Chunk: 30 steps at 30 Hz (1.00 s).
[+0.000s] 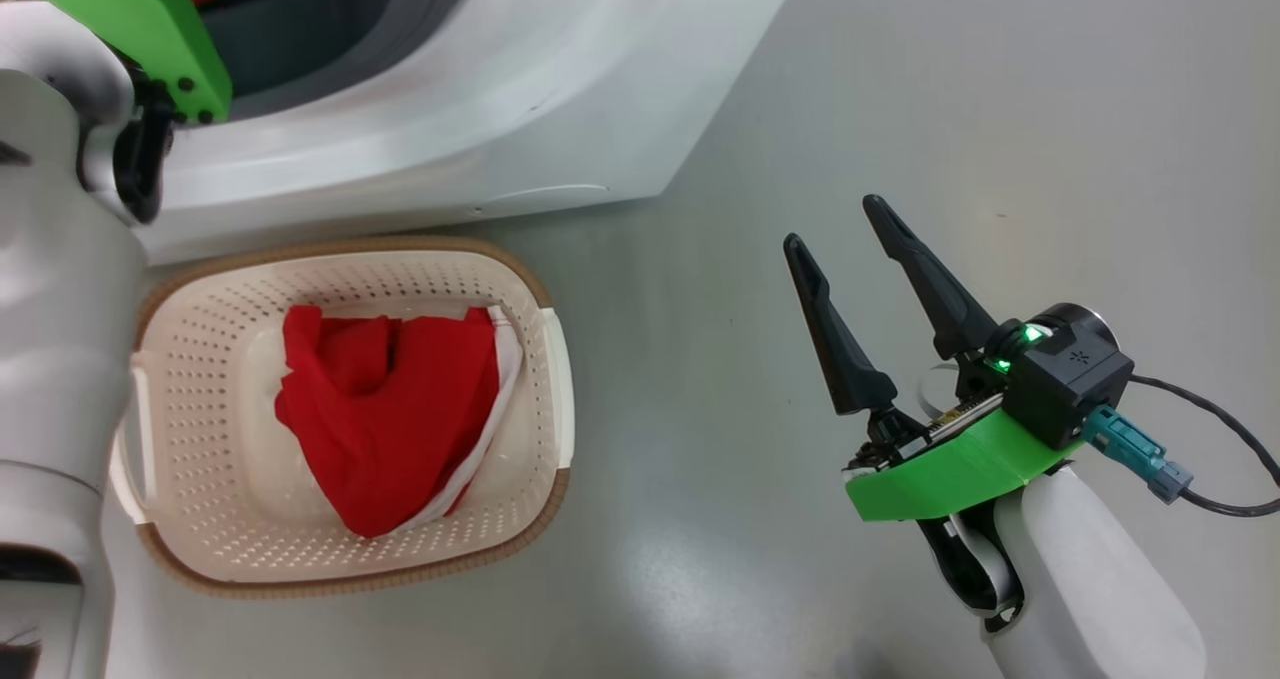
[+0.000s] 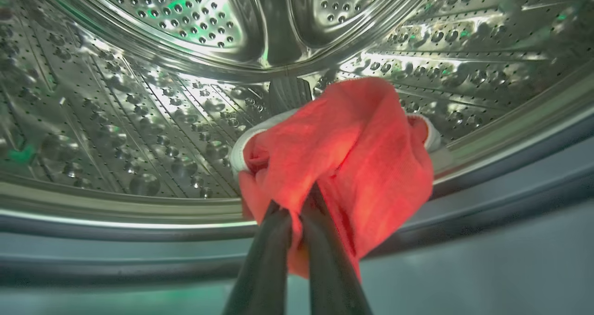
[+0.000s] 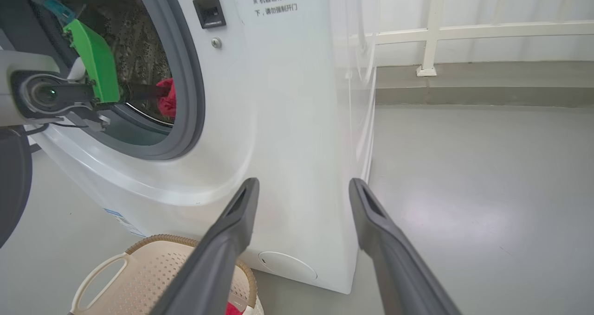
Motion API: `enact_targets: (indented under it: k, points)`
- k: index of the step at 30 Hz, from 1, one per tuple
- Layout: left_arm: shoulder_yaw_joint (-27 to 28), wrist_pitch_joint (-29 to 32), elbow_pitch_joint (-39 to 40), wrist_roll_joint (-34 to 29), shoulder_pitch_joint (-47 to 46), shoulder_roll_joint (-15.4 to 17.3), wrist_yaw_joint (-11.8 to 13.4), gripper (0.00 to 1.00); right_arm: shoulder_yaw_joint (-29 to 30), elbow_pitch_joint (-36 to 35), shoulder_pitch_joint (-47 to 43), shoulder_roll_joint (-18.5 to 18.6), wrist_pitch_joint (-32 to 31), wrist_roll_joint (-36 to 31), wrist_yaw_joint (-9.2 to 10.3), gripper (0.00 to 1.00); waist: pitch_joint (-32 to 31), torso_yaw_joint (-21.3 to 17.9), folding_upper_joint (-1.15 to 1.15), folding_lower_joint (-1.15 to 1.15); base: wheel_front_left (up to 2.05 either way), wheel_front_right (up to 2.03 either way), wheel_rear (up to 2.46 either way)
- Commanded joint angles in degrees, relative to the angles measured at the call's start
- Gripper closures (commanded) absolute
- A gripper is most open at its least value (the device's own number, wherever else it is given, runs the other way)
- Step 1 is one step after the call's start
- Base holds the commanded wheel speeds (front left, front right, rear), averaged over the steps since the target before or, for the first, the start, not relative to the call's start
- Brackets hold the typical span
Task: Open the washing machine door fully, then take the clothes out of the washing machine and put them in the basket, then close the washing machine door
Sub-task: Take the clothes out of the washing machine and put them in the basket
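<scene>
Red cloth one (image 1: 390, 419) lies in the basket (image 1: 200, 359). Red cloth two (image 2: 343, 157) sits in the washing machine drum (image 2: 139, 120), pinched by the left gripper (image 2: 294, 208). The right gripper (image 1: 833, 224) is spread apart.

Grey floor (image 1: 900, 109), white railing (image 3: 433, 27).

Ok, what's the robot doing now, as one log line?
left gripper: shut on red cloth in drum | right gripper: open, idle | basket: second red cloth inside

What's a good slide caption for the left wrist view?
Left pincer shut on a red garment with white trim, held just above the floor of the washing machine's perforated steel drum.
</scene>
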State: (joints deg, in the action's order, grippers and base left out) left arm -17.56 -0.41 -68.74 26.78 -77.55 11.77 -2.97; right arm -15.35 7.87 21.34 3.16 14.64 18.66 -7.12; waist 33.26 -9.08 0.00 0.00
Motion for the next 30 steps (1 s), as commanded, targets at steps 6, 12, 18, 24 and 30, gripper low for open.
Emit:
enact_targets:
  k: [6,12,18,24,30]
  points:
    - [0.88,-8.54,1.72,0.5,3.53,2.0,0.48,1.0,0.14,-0.57,-1.46,-0.28,0.36,0.38,-0.36,0.0,-3.23,2.47,0.0,0.0,0.0,0.0,0.0]
    - [1.74,-14.1,4.98,0.87,7.92,1.69,0.2,1.0,0.64,0.02,-2.4,-0.28,0.36,-0.16,-0.36,0.0,-5.85,4.76,0.0,0.0,0.0,0.0,0.0]
    - [4.67,-14.56,17.68,-1.0,14.99,2.45,1.54,1.0,0.89,0.58,-3.18,-0.28,0.36,-0.4,-0.36,0.0,-8.89,6.59,0.0,0.0,0.0,0.0,0.0]
    - [9.39,-14.57,30.46,-3.79,25.16,2.86,2.97,1.0,1.06,1.23,-4.55,-0.28,0.36,-0.1,-0.36,0.0,-12.43,6.91,0.0,0.0,0.0,0.0,0.0]
    - [13.16,-14.58,39.92,-5.6,33.52,2.16,3.12,1.0,0.99,1.63,-5.57,-0.28,0.36,0.22,-0.36,0.0,-15.12,6.49,0.0,0.0,0.0,0.0,0.0]
